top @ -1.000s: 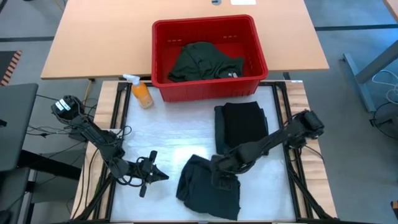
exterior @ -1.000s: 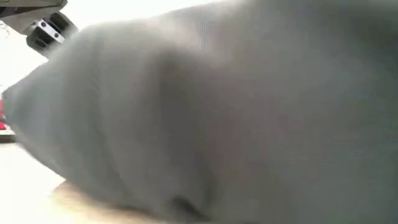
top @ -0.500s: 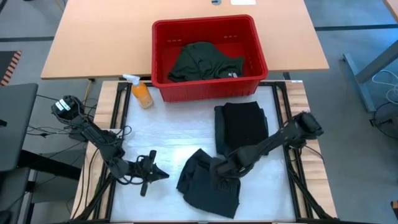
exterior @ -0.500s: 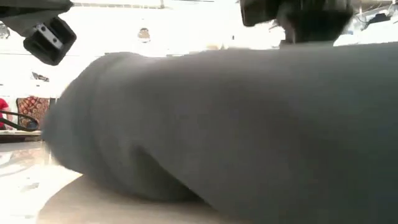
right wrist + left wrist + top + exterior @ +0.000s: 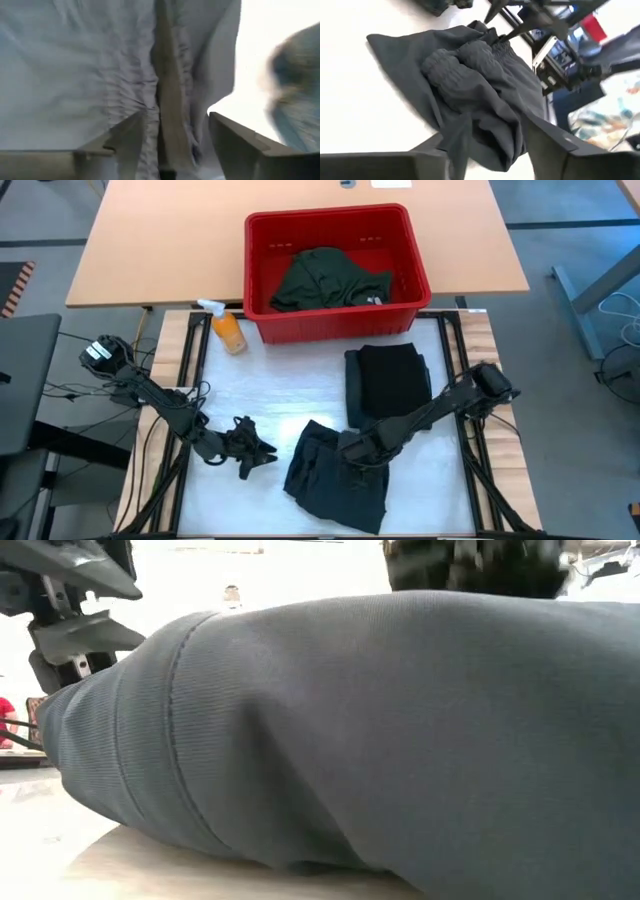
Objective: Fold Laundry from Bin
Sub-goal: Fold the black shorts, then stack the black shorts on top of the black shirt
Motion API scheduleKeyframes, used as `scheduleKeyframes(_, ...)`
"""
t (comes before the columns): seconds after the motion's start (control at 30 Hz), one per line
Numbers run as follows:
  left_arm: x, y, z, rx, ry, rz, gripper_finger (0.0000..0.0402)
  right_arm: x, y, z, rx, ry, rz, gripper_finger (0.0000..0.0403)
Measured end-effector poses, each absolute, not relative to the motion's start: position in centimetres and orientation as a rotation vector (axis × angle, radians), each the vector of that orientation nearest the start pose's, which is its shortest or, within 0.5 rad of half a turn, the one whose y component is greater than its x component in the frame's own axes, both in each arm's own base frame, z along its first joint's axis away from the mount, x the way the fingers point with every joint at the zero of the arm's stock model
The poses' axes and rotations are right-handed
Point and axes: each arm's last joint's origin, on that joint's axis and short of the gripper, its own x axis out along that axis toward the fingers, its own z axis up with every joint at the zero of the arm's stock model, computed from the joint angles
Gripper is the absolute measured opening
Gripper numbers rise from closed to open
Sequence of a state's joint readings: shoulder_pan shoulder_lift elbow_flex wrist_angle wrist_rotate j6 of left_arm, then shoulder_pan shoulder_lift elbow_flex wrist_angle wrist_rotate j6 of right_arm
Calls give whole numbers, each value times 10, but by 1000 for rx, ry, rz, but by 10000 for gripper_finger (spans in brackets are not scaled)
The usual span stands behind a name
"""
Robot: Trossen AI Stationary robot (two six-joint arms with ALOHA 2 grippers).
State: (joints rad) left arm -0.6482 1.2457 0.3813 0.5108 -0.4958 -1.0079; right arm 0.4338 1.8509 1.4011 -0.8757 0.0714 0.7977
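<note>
A red bin [image 5: 416, 270] stood at the table's far side with dark green laundry [image 5: 325, 280] inside. A folded black garment [image 5: 388, 385] lay on the white mat [image 5: 240, 395] before it. Nearer the front, a crumpled dark garment [image 5: 335, 480] lay under the right gripper [image 5: 357, 452], fingers spread apart above the cloth, gripping nothing. The left gripper [image 5: 255, 455] sat just beside that garment, fingers parted, empty. An orange bottle [image 5: 228, 332] stood beside the bin.

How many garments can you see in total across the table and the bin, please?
3: a dark green one in the red bin, a folded black one mid-table, a crumpled one near the front. Others may lie hidden beneath.
</note>
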Motion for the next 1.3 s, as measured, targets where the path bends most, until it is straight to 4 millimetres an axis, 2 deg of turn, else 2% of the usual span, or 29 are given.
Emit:
scheduleKeyframes(0.17, 194, -121, 174, -938, 340, 45, 218, 303, 163, 244, 416, 1202, -335, 277)
scheduleKeyframes(0.3, 198, -121, 170, -1015, 328, 67, 242, 277, 186, 251, 531, 1142, -478, 281)
scheduleKeyframes(0.43, 213, -130, 158, -1037, 379, 71, 247, 247, 214, 232, 645, 1120, -582, 281)
scheduleKeyframes(0.57, 237, -139, 145, -1023, 475, 55, 247, 224, 234, 208, 760, 1025, -608, 281)
scheduleKeyframes(0.77, 267, -149, 139, -1008, 553, -6, 247, 202, 248, 170, 958, 872, -565, 282)
scheduleKeyframes(0.9, 274, -151, 133, -1006, 569, 7, 247, 187, 253, 155, 1028, 815, -540, 282)
scheduleKeyframes(1.0, 273, -150, 130, -1008, 577, 36, 247, 182, 255, 151, 1056, 760, -516, 282)
scheduleKeyframes(1.17, 274, -147, 128, -1012, 574, 75, 247, 185, 255, 147, 1084, 652, -468, 282)
scheduleKeyframes(1.3, 274, -145, 127, -1010, 577, 88, 247, 194, 260, 127, 1094, 649, -473, 282)
